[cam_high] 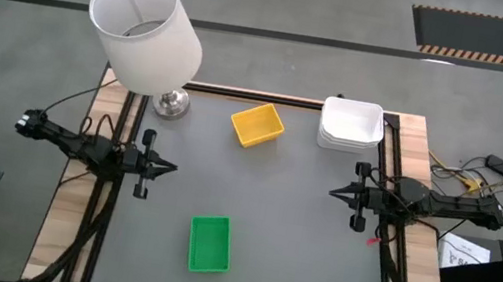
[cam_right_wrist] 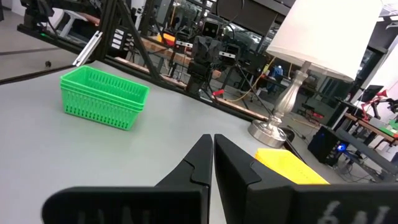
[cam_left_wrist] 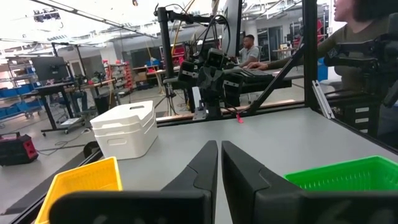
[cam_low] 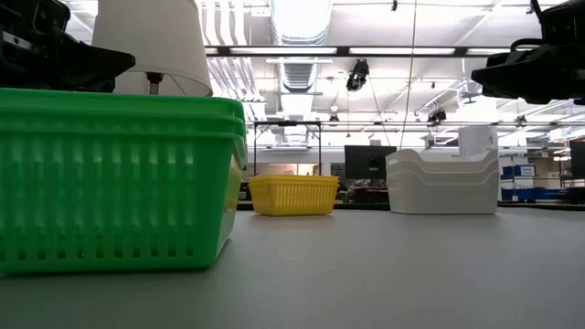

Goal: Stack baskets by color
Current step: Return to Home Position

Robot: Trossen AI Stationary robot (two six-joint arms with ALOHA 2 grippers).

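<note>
1. The left gripper (cam_high: pixel 169 167) is hovering at the table's left edge, with its jaws closed together and gripping nothing.
2. The green baskets (cam_high: pixel 210 244) are sitting nested near the front centre. Their lattice walls are probably making them light and slightly flexible, so pinching one rim is advisable.
3. The yellow baskets (cam_high: pixel 257 125) are resting at the rear, near the lamp (cam_high: pixel 148 28).
4. The white baskets (cam_high: pixel 351 124) are occupying the rear right corner.
5. The right gripper (cam_high: pixel 333 191) is hovering at the right edge, with its jaws closed and empty.

Green baskets (cam_high: pixel 210 244), yellow baskets (cam_high: pixel 257 125), white baskets (cam_high: pixel 351 124)
</note>
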